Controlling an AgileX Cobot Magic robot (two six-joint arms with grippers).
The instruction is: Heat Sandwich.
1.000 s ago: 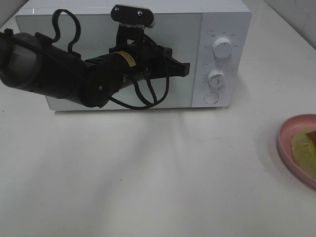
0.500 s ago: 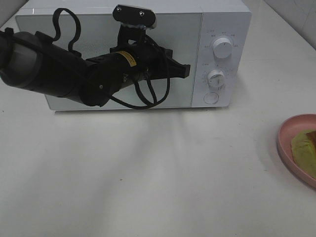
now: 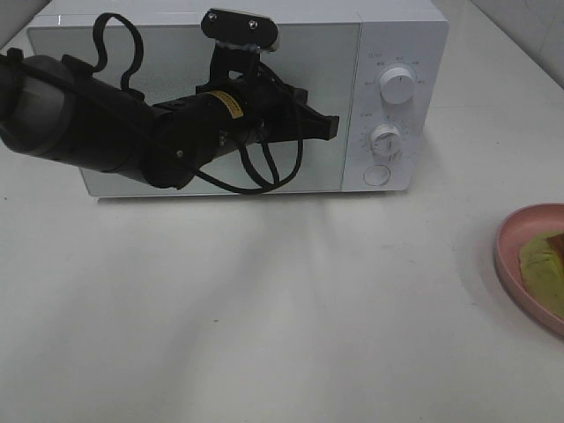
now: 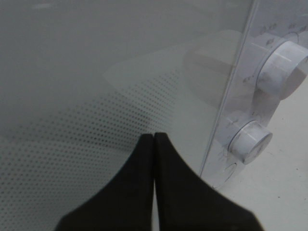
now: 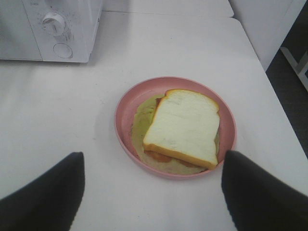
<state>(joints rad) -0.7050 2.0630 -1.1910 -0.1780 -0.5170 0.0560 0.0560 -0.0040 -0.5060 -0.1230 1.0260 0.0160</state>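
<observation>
The sandwich (image 5: 185, 126), white bread with a tan crust over pale green filling, lies on a round pink plate (image 5: 124, 126). In the high view only a slice of the sandwich (image 3: 542, 269) and the plate (image 3: 511, 231) shows at the right edge. My right gripper (image 5: 153, 156) hovers open above the plate, its black fingers (image 5: 45, 192) spread to either side of it. My left gripper (image 3: 333, 126) is shut and empty. Its tips (image 4: 154, 137) point at the closed microwave door (image 3: 176, 62), close to the door's right edge beside the control panel.
The white microwave (image 3: 401, 26) stands at the back of the white table (image 3: 291, 308). Two knobs (image 3: 397, 85) (image 3: 385, 137) and a round button (image 3: 376, 174) are on its right panel. My left arm (image 3: 88, 123) spans the door front. The table's right edge is near the plate (image 5: 269, 86).
The left arm has shifted very slightly in front of the door. The plate and sandwich have stayed put.
</observation>
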